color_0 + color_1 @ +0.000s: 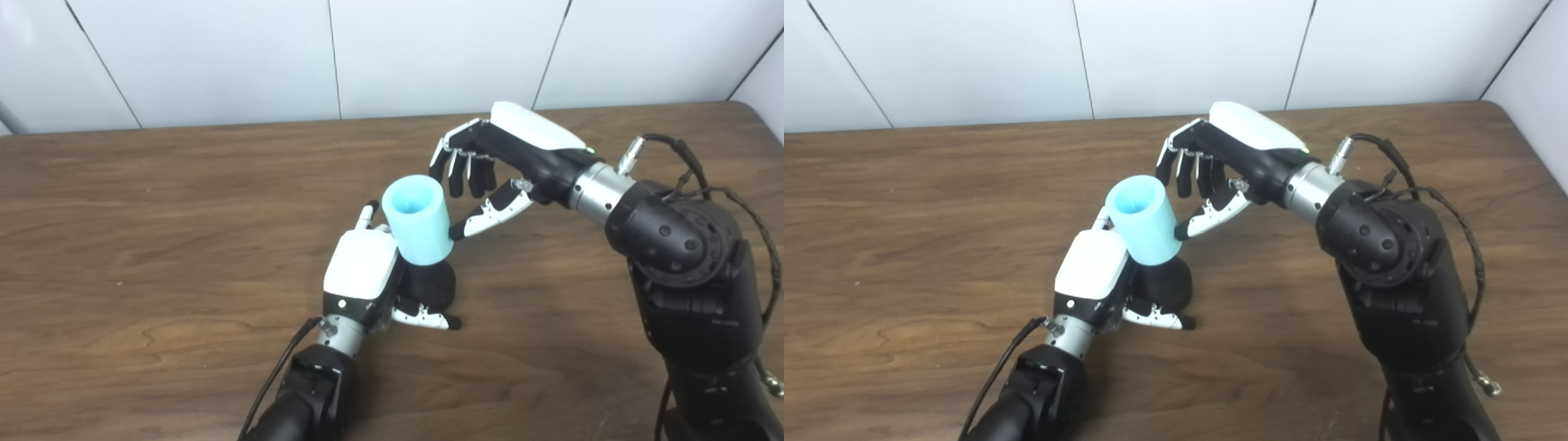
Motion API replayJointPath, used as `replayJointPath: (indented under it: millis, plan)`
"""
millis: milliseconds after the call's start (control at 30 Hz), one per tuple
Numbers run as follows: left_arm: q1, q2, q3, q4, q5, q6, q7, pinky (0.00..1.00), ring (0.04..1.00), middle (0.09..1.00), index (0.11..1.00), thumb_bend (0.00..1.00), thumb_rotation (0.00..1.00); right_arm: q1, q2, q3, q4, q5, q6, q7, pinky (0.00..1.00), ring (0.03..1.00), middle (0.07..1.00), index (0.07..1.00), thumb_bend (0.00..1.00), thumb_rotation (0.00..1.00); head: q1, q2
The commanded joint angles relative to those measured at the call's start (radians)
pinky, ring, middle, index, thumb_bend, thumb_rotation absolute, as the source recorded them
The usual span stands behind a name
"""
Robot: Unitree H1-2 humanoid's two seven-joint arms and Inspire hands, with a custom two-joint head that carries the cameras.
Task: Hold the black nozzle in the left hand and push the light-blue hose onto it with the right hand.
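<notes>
A short light-blue hose [419, 219] stands tilted on top of the black nozzle [430, 286], its open end facing up and left. My left hand [367, 275] is shut on the black nozzle near the table's middle, thumb stretched out below it. My right hand [490, 168] hovers just right of the hose, open, fingers curled downward. Its thumb tip touches or nearly touches the hose's right side. The nozzle's upper part is hidden inside the hose.
The brown wooden table [153, 245] spreads all around, with its back edge against a white panelled wall [245, 55]. My right arm [686, 275] with its loose cables fills the right side of the table.
</notes>
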State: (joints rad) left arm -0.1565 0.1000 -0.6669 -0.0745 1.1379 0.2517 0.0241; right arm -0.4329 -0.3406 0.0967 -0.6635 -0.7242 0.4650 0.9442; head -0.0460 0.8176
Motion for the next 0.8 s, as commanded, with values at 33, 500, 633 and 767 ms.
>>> replayJointPath:
  millis: [33,500,633,767]
  plan:
    - [0.040,0.008,-0.039,0.036,-0.015,-0.026,-0.097,1.00,0.699,0.506,0.477,0.52,0.00,-0.037,-0.029,-0.026,-0.051,-0.036,0.005,0.046,0.34,0.391,0.447,0.537,0.52,0.01,-0.002,0.001]
    - [0.030,0.016,-0.028,0.030,-0.022,-0.032,-0.105,1.00,0.702,0.513,0.471,0.52,0.00,-0.029,-0.088,-0.106,-0.141,-0.095,0.004,0.277,0.58,0.727,0.811,0.876,0.81,0.55,-0.005,-0.001]
    - [0.031,0.018,-0.022,0.030,-0.025,-0.041,-0.094,1.00,0.696,0.506,0.475,0.52,0.00,-0.007,-0.129,-0.075,-0.163,-0.071,0.002,0.229,0.84,0.950,0.948,0.944,0.77,0.74,-0.004,-0.002]
    - [0.030,0.018,-0.020,0.028,-0.019,-0.043,-0.099,1.00,0.695,0.498,0.481,0.52,0.00,0.029,-0.128,-0.055,-0.192,-0.043,-0.017,0.148,0.94,0.997,0.996,0.979,0.76,0.85,0.000,-0.001]
